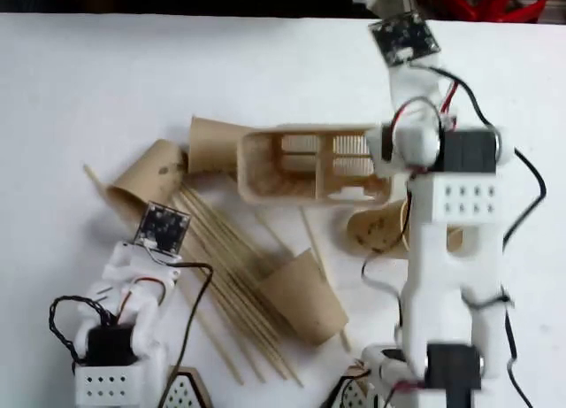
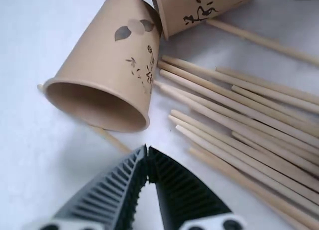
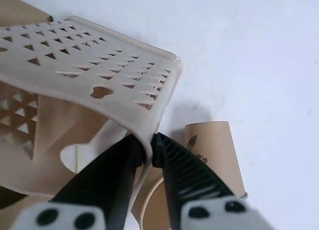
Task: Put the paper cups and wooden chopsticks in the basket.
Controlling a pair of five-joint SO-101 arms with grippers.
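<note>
Cups [image 2: 107,65] bear dark leaf marks and script — right claw [image 3: 148,149] pinches basket [image 3: 89,65].

Brown paper cup [image 2: 107,65] is matt kraft-looking paper, smooth walls. Pale round wooden chopsticks [image 2: 234,108] look bare and unvarnished. Beige perforated plastic basket [image 3: 129,103] has a slight sheen. Left gripper [image 2: 147,152] has black ribbed matt plastic fingers [image 2: 179,190]. White table top [image 2: 30,155] is smooth, matt.

I see my left claw [image 2: 147,157] closed, empty — paper cup [image 2: 107,60] on its side just ahead of tips, mouth twd claw; chopsticks [image 2: 239,125] beside it, 2nd cup [image 2: 199,5] beyond.
</note>
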